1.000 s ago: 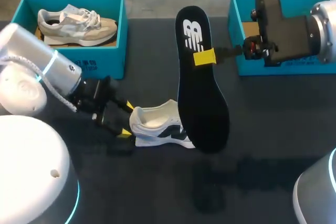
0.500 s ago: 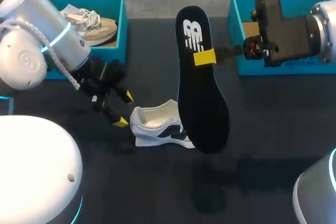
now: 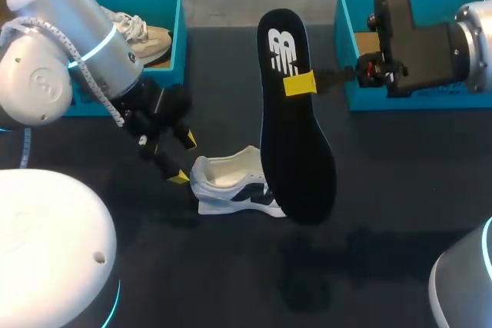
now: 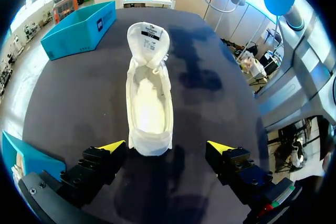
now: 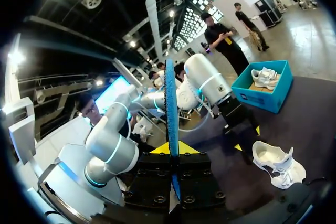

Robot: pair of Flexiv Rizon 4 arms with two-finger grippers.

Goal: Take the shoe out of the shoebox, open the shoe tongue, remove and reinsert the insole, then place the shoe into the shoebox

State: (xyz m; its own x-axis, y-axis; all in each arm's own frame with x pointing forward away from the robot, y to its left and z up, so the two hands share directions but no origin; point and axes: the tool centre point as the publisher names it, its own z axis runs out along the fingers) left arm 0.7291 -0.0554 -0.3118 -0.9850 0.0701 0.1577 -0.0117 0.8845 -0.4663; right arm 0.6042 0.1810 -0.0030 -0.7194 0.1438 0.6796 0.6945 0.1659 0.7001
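Lifted slightly since a second ago, the left gripper (image 3: 183, 159) hangs just behind the heel of the white shoe (image 3: 231, 190), fingers spread wide, touching nothing; the shoe stands on its sole on the dark table (image 3: 384, 213); the right gripper (image 3: 301, 83), above the shoe, pinches the black insole (image 3: 296, 151); an open blue shoebox (image 3: 361, 101) sits well beyond the shoe.

In the head view, the insole (image 3: 296, 120) covered the toe half of the shoe (image 3: 223, 182) on the worktop (image 3: 384, 190). My left arm (image 3: 69, 51) hid most of the second shoe (image 3: 146, 36) and part of the left shoebox (image 3: 175, 21). My right arm (image 3: 430, 40) masked much of the right shoebox (image 3: 355, 5), so I could not verify its contents. The right gripper (image 3: 301, 84) showed one finger only; the other lay behind the insole.
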